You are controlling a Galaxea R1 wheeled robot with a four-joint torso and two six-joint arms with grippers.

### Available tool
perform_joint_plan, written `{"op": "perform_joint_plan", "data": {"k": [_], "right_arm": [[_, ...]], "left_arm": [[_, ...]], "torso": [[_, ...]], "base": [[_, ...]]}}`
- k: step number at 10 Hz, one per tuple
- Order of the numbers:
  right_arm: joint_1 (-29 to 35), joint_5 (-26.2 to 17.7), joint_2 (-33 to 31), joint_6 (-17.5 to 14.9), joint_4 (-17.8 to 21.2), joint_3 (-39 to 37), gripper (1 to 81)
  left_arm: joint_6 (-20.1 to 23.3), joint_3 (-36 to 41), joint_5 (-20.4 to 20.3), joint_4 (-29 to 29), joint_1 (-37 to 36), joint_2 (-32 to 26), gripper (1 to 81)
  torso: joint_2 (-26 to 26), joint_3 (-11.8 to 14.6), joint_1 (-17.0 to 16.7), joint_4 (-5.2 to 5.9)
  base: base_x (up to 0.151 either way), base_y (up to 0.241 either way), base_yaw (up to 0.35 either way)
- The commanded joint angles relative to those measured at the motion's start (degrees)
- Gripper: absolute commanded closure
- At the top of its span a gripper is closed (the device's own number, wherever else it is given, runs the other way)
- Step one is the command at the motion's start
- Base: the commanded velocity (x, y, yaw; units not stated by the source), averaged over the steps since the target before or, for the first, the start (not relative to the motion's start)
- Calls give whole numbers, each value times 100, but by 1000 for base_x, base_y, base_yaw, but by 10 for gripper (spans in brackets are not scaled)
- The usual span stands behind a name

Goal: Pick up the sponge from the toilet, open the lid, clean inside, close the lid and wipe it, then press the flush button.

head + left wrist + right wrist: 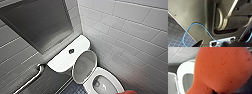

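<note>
The sponge [221, 69] is off the toilet [113, 83] and up in the air, at the right end of the scene.

Starting from the left, the left wrist view shows the robot's own dark body, a looping blue cable [199, 25] and a patch of dark tiled floor [174, 37]. I cannot tell whether the left hand is released or clenched.

In the head view a metal grab rail [32, 78] runs along the grey wall, well off to the right hand's left. Next comes the cistern [61, 61], with the flush button [71, 51] in the middle of its top, far beyond the hand. The lid [83, 65] stands raised, leaning back on the cistern with its grey inner face turned toward the hand. That leaves the bowl [98, 83] exposed just ahead of the hand and below it.

At the right, the sponge's red tip pokes in at the lower edge of the head view, near the front of the seat [110, 75]. In the right wrist view its pitted orange-red bulk sits hard against the hand, with the seat and bowl beyond it. It rests on nothing, so I judge the right hand to be clenched around it, though the foam masks the grip. It is probably held over the open rim to reach the bowl for cleaning inside.
</note>
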Motion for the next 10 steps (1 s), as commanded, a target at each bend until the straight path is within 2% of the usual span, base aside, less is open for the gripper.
{"op": "perform_joint_plan", "data": {"k": [1,3,5,7,8,9,10], "right_arm": [[-623,564,-415,-28,17,440,811],[-984,898,-468,-45,-1,633,811],[-879,863,-468,-335,-80,800,811],[-441,117,-468,-686,-98,941,811],[-36,-240,-433,-730,-106,941,811],[429,-938,-363,-740,-106,914,811],[763,-1272,-275,-748,-115,862,811]], "left_arm": [[23,-6,479,29,205,11,10],[23,-6,479,29,205,11,10],[23,-6,470,29,205,11,10],[23,-6,444,29,205,11,10],[31,-6,427,29,205,11,10],[23,-6,426,29,205,11,10],[31,-6,435,29,205,11,10]], "torso": [[0,0,0,0],[0,0,0,0],[0,0,0,0],[-2,0,0,0],[-4,0,0,0],[-4,0,0,0],[-4,0,0,0]], "base": [[0,0,0],[0,0,0],[0,0,0],[0,0,0],[0,0,0],[0,0,0],[0,0,0]]}}
